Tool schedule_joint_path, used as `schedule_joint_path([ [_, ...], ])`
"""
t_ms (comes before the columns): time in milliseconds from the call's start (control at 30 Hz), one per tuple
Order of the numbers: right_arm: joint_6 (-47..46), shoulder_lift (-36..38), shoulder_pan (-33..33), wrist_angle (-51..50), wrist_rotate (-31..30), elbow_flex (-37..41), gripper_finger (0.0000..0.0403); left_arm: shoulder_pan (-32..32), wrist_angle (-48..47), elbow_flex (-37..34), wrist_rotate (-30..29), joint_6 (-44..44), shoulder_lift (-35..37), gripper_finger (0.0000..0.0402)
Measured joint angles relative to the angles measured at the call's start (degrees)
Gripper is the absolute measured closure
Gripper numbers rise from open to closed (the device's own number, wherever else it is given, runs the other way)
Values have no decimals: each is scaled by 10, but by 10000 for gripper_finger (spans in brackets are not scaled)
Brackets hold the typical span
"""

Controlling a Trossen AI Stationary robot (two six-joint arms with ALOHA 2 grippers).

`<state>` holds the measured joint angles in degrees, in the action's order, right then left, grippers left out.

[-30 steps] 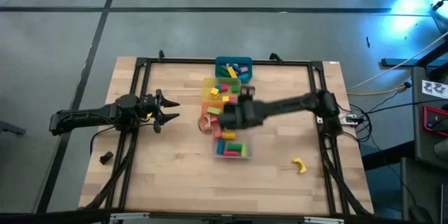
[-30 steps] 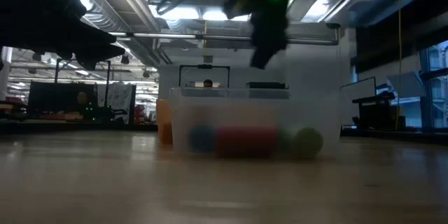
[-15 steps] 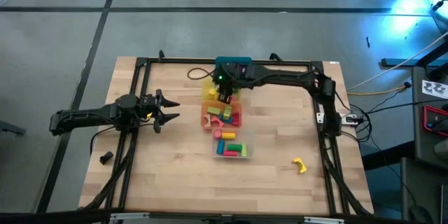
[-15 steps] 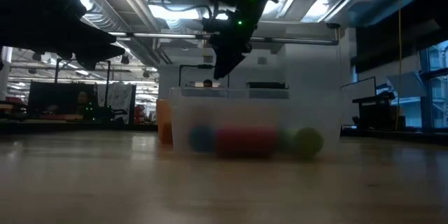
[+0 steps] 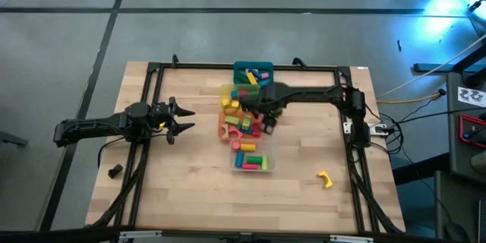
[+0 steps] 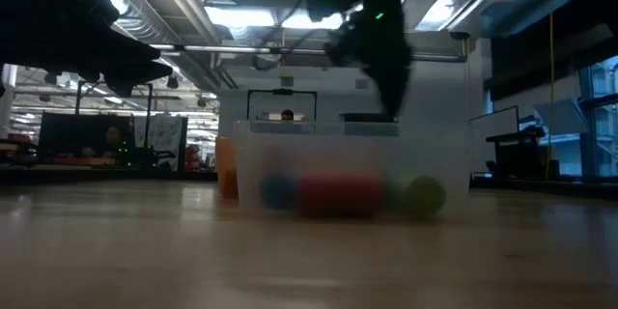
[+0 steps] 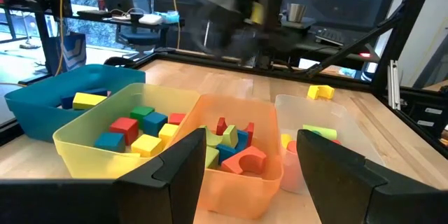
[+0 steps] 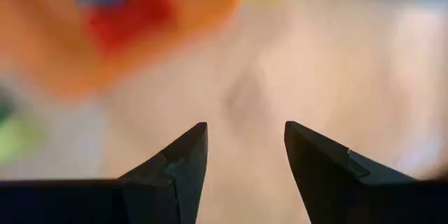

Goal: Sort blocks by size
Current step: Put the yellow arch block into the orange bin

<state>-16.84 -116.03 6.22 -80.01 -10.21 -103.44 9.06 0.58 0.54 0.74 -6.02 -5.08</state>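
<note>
Blocks of several colours lie in four bins set in a row: teal (image 5: 253,71), yellow (image 5: 234,95), orange (image 5: 241,126) and clear (image 5: 251,159). One yellow block (image 5: 325,180) lies alone on the table near the right. My right gripper (image 5: 268,121) hangs open above the table just beside the orange bin's right wall, fingers pointing down with nothing between them (image 8: 245,129). My left gripper (image 5: 181,118) waits open at the table's left, level, facing the bins (image 7: 250,140).
The four bins touch each other down the table's middle, and the clear bin (image 6: 348,169) is nearest the front. Bare wood lies to the left and right of the bins. A black frame runs around the table's edge. A small dark object (image 5: 115,171) sits at the near left.
My right gripper swung from above the orange bin toward the far edge, over the yellow bin. It then came back toward the near right and now hangs beside the orange bin's right wall. Its wrist turned on the way.
</note>
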Motion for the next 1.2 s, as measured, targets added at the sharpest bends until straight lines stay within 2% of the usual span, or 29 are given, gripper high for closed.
schedule_joint_path([
  [100, -86, 0, -43, -80, 39, 0, 213, 0, 0, 0, 0, 0, 0, 192],
  [167, -108, 0, -75, -105, 40, 0, 212, 0, 0, 0, 0, 0, 0, 192],
  [267, -112, 1, -125, -98, 36, 8, 212, 0, 0, 0, 0, 0, 0, 192],
  [433, -69, 24, -189, -98, 68, 36, 212, 0, 0, 0, 0, 0, 0, 192],
  [600, -108, 103, -210, -101, 51, 121, 212, 0, 0, 0, 0, 0, 0, 192],
  [767, -268, 244, -208, -68, 45, 273, 212, 0, 0, 0, 0, 0, 0, 192],
  [967, -509, 391, -240, 84, 162, 435, 212, 0, 0, 0, 0, 0, 0, 192],
  [1067, -610, 423, -284, 162, 195, 488, 212, 0, 0, 0, 0, 0, 0, 192],
  [1200, -683, 423, -351, 214, 199, 523, 212, 0, 0, 0, 0, 0, 0, 192],
])
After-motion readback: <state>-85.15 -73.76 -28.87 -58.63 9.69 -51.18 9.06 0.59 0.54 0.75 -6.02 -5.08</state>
